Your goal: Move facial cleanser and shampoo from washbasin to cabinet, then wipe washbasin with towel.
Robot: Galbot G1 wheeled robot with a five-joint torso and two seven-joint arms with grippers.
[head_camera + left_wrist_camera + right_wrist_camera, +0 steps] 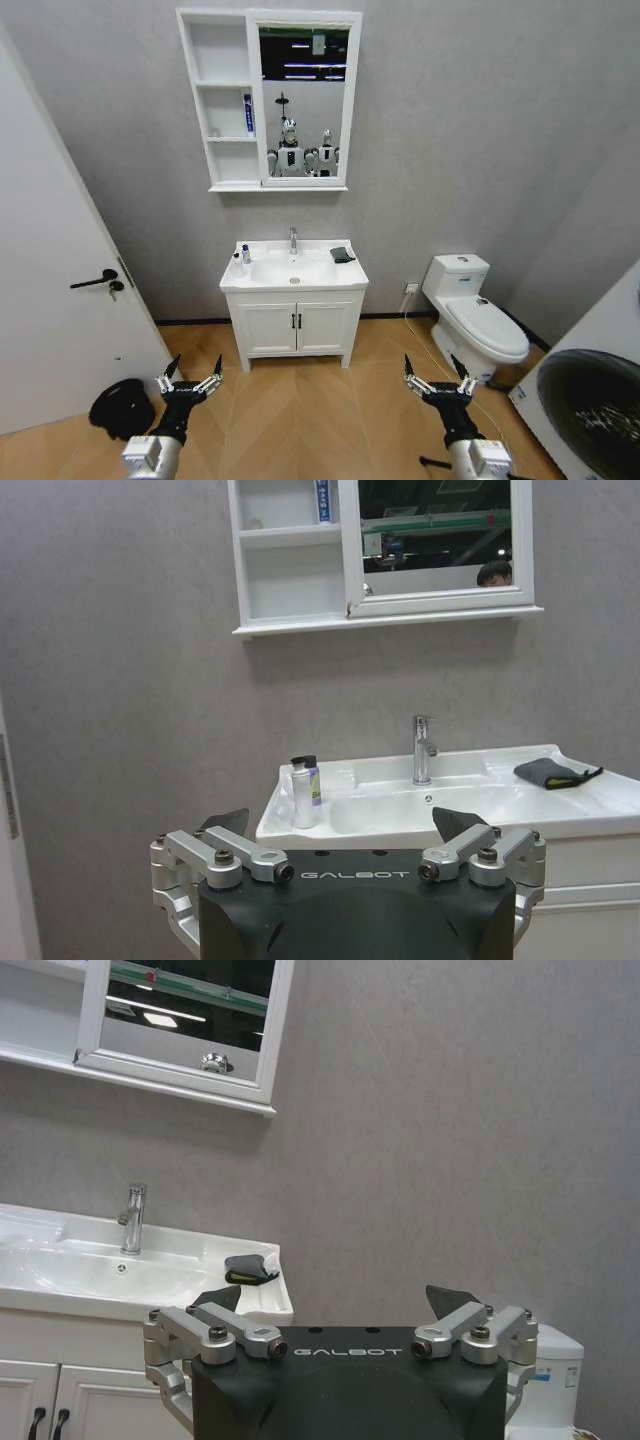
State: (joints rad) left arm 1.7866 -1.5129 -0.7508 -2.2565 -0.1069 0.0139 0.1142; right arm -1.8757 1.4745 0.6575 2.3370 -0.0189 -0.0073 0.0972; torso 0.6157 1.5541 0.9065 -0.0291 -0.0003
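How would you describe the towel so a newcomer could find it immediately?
Find the white washbasin on the vanity under the wall cabinet. Right of the chrome tap, at the rear corner, lies the towel, a small dark folded cloth; the bottles stand at the opposite end.

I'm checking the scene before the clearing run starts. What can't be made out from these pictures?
- Head view: the bottles on the washbasin are too small to tell cleanser from shampoo.
- Left wrist view: the blue item on the cabinet shelf is cut off by the picture's edge.
- Right wrist view: the right gripper partly covers the towel; the bowl's drain is hidden behind the rim.
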